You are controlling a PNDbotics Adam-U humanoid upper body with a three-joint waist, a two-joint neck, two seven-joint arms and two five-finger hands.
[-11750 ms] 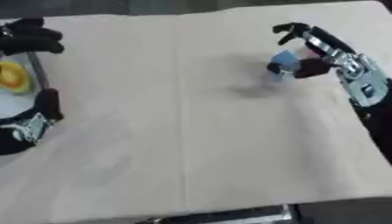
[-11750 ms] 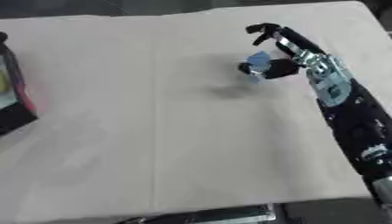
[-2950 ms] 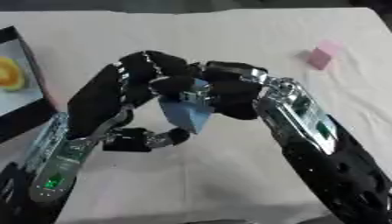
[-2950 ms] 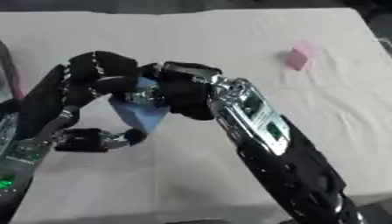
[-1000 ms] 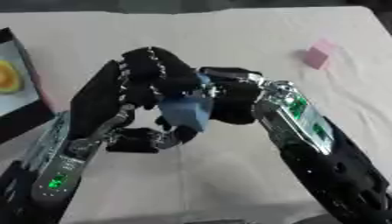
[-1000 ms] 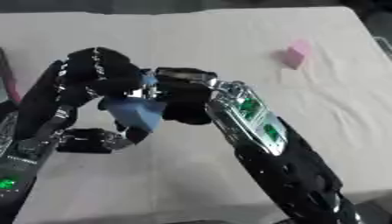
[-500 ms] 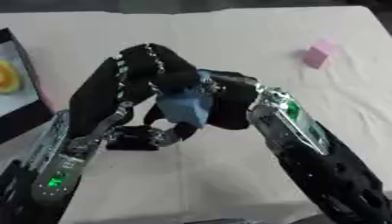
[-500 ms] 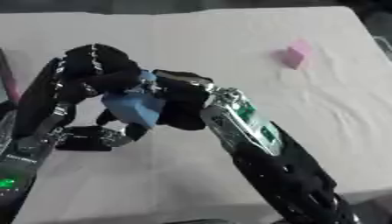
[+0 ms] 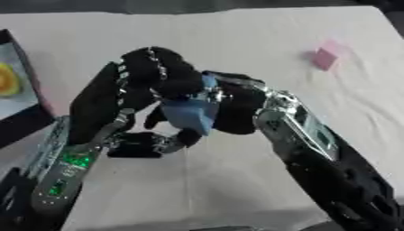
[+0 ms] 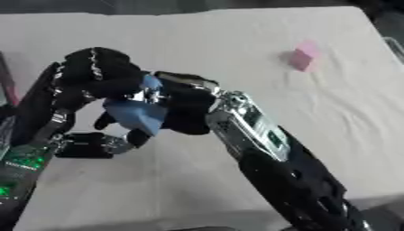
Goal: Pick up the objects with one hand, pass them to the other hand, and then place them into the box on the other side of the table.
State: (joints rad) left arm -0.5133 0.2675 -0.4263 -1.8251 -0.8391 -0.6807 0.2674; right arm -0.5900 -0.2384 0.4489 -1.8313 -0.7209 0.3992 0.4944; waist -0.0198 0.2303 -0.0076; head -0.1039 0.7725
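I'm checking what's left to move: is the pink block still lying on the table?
Yes, the pink block lies on the cloth-covered table at far right, apart from both hands, which meet around the blue object.

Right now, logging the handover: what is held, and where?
A blue block, between both hands: left hand curled over its top, right hand at its right side.

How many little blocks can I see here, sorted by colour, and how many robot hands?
Blue block, held between the two hands: 1
Pink block, lying on the table: 1
Robot hands, left hand and right hand: 2
Total: 4
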